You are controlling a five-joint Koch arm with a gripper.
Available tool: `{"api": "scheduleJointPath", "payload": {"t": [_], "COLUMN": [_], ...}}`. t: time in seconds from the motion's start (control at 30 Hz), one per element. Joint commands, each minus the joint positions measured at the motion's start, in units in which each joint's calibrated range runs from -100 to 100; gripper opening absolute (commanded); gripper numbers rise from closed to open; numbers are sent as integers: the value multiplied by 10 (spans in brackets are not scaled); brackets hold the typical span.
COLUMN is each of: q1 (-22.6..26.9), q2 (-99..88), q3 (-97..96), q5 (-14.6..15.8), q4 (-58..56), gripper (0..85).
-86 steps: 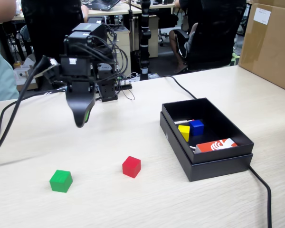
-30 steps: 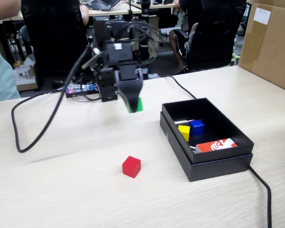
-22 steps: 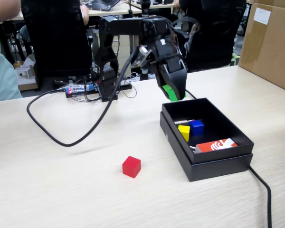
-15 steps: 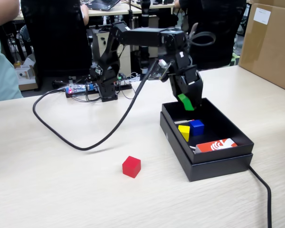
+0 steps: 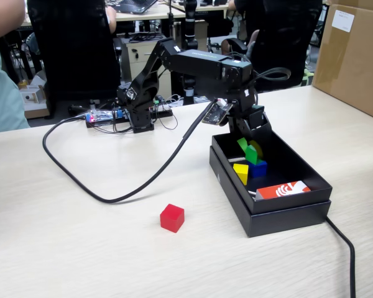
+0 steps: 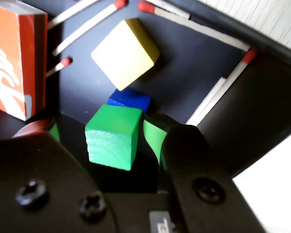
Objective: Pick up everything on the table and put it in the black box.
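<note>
Your arm reaches out level from its base at the back of the table, then bends sharply down at the wrist, seen in the fixed view. Your gripper points down into the black box. In the wrist view, your gripper has its jaws parted, the green cube sitting between them with a gap showing at the right-hand jaw's green pad.

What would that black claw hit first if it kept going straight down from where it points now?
Probably the small blue cube in the shallow black cardboard box: the black claw points down there, with the green cube between its jaws; depth is unclear.
</note>
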Motion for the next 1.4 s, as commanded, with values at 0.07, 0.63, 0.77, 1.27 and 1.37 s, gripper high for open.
{"api": "scheduleJointPath", "payload": {"t": [0.07, 0.63, 0.77, 1.27, 1.37], "q1": [-8, -163, -183, -200, -196], "q2": [-67, -235, -175, 107, 145], "q3": [47, 1, -5, 121, 146], "q5": [-1, -52, -53, -49, -49], "q4": [-4, -16, -16, -14, -16], "gripper": [372, 443, 453, 441, 420]}}
